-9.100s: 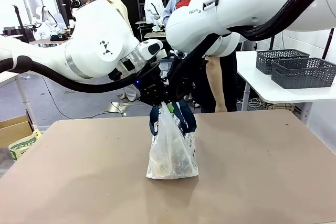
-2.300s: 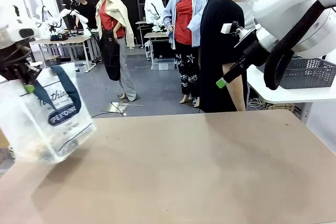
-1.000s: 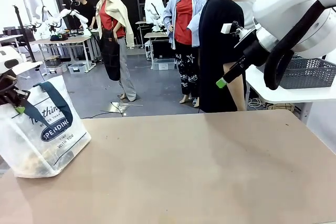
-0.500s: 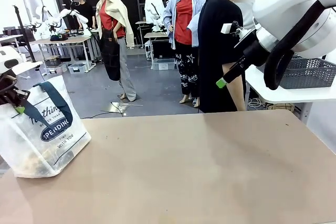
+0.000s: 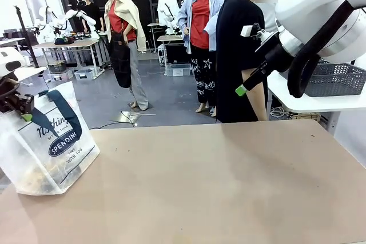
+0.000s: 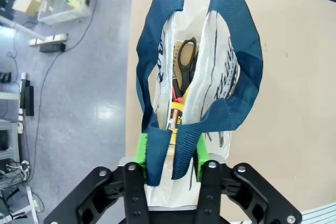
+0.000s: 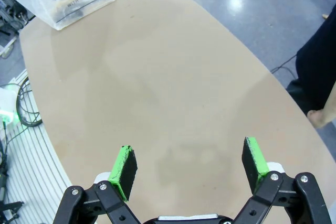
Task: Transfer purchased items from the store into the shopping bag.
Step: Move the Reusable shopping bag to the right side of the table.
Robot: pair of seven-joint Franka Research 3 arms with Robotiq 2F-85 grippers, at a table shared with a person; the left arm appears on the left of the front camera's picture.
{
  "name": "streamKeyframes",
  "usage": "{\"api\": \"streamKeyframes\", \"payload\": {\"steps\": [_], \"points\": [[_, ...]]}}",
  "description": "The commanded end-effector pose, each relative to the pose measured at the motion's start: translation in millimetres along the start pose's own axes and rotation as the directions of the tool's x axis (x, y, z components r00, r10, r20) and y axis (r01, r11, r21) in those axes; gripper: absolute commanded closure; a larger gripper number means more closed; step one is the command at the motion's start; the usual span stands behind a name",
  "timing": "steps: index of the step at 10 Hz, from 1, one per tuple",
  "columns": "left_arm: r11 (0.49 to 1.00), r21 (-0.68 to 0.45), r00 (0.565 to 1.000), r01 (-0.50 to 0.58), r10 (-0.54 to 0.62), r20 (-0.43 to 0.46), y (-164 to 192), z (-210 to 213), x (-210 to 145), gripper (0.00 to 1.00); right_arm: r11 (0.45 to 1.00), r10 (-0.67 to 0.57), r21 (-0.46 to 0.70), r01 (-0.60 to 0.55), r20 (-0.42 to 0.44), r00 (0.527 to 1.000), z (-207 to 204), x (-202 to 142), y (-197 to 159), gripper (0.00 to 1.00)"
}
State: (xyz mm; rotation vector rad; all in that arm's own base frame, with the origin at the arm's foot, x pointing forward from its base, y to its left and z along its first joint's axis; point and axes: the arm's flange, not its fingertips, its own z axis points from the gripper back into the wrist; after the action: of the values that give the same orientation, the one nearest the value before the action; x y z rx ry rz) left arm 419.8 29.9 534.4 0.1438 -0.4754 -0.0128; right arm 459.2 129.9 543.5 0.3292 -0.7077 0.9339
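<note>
Brown and bare across most of its top, the counter [image 5: 217, 181] carries the shopping bag [image 5: 46, 147] at its left end, directly beneath the left claw [image 6: 169, 153]. That claw's green pads sit on either side of the two navy strap handles [image 6: 239, 51] with a little slack showing, so I cannot tell whether it truly grips them. Just beyond its fingertips the bag's mouth gapes, with black-handled scissors [image 6: 184, 64] inside (and a yellow packet below them). Well apart to the right, the right claw [image 7: 189, 169] hangs high above the counter, jaws spread wide, holding nothing. A person in black [image 5: 240, 55] stands behind it.
</note>
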Motion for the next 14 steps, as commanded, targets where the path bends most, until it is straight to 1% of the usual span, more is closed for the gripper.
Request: {"api": "streamKeyframes", "payload": {"steps": [1,5,10,11,14], "points": [[1.000,0.013,1.000,0.020,-0.019,-0.017,2.2,7.5,0.7,0.00,1.000,0.006,0.004,-0.006,-0.018,1.000,1.7,-1.7,0.3,0.00],[0.999,0.014,0.999,0.035,-0.034,-0.026,1.3,14.3,-1.8,0.00,1.000,0.006,0.004,-0.006,-0.018,1.000,1.7,-1.7,0.3,0.00],[0.998,-0.001,0.998,0.058,-0.058,-0.003,-2.4,32.2,-2.4,0.00,1.000,0.006,0.004,-0.006,-0.018,1.000,1.7,-1.7,0.3,0.00],[0.997,0.002,0.997,0.071,-0.071,-0.023,-5.2,27.9,-0.9,0.00,1.000,0.006,0.004,-0.006,-0.018,1.000,1.7,-1.7,0.3,0.00],[0.997,0.028,0.997,0.075,-0.074,-0.023,-5.4,27.5,0.7,0.00,1.000,0.006,0.004,-0.006,-0.018,1.000,1.7,-1.7,0.3,0.00]]}}
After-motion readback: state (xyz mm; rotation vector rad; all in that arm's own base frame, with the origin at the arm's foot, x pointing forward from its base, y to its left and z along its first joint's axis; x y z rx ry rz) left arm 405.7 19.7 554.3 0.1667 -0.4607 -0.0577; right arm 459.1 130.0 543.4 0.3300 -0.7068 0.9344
